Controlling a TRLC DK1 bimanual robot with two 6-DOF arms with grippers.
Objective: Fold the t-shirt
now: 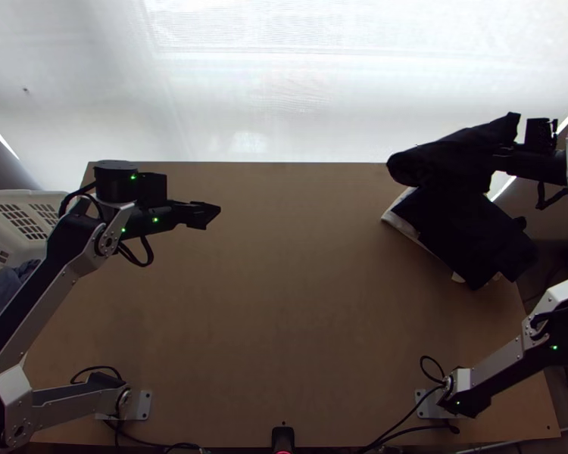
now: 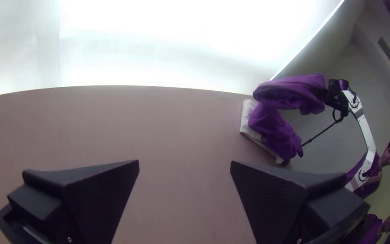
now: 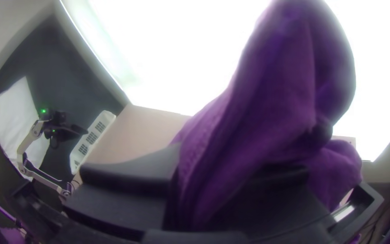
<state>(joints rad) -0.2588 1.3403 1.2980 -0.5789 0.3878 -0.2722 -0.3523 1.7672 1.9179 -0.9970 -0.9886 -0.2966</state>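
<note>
In the top view, my left gripper [image 1: 207, 215] is held over the table's left part, far from the cloth. The left wrist view shows that gripper [image 2: 184, 166] open, its fingers wide apart with nothing between them. My right gripper [image 1: 525, 160] is over the table's far right corner, holding a dark cloth [image 1: 454, 155] that bulges out to its left. In the right wrist view, the right gripper [image 3: 187, 194] is shut on the bunched cloth [image 3: 267, 104], which looks purple there. More dark cloth [image 1: 473, 234] lies bunched below; whether it is one garment I cannot tell.
White folded material [image 2: 250, 118] lies under the dark cloth at the right table edge. A white basket [image 1: 26, 216] with grey-blue cloth [image 1: 10, 286] stands left of the table [image 1: 284, 303]. Bare tabletop stretches between the arms. Cables lie near both arm bases.
</note>
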